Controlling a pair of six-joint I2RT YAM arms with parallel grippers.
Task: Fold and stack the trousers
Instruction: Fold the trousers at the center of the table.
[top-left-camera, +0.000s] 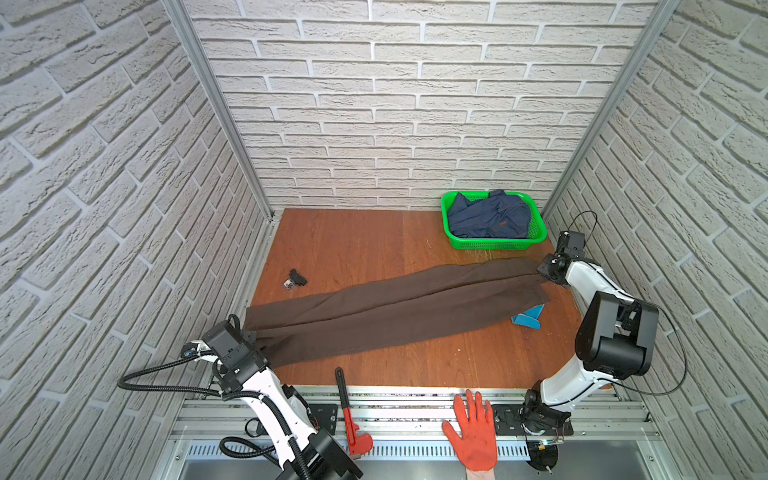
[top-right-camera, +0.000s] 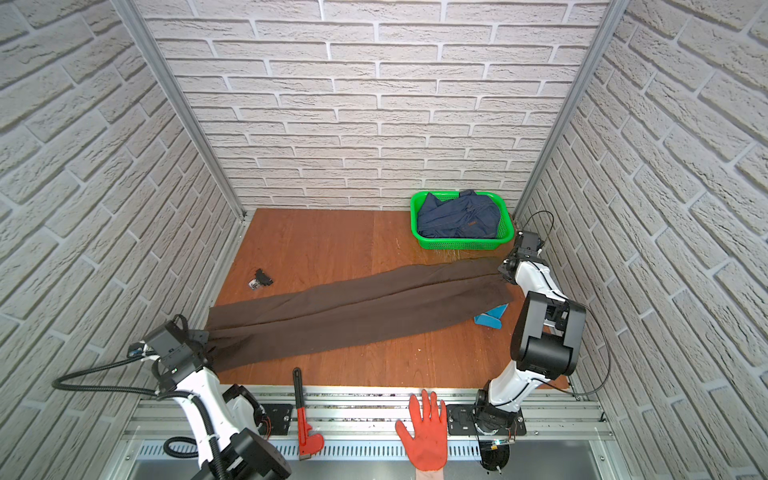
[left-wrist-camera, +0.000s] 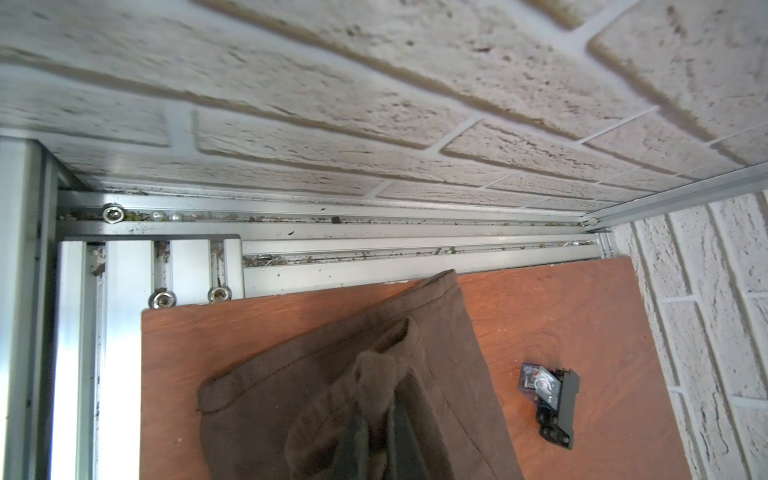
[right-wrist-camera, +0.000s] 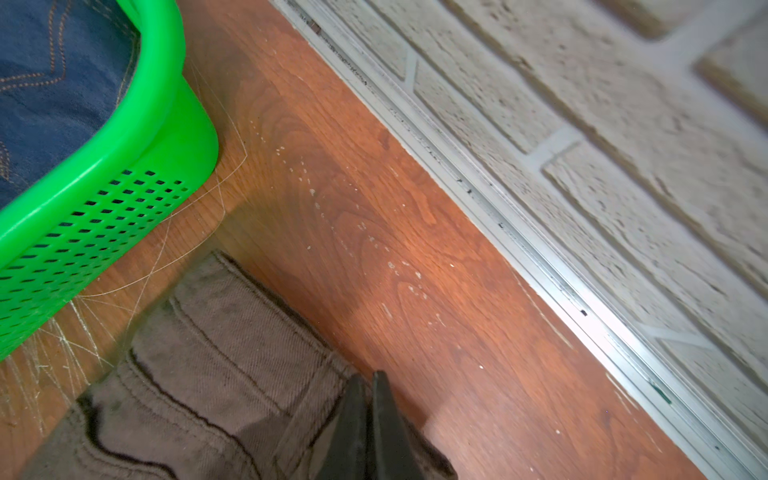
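trousers (top-left-camera: 395, 316) stretched between left gripper (left-wrist-camera: 376, 419), right gripper (right-wrist-camera: 368, 399), both clamped

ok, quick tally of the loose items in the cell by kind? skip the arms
Garments: 2 (brown trousers, dark blue denim garment)
Baskets: 1 (green basket)
Tools: 1 (red pipe wrench)
Gloves: 1 (orange glove, worn on a hand)
Electrical parts: 1 (relay)
Unidentified: 1 (blue plastic piece, partly under the trousers)
Total: 7
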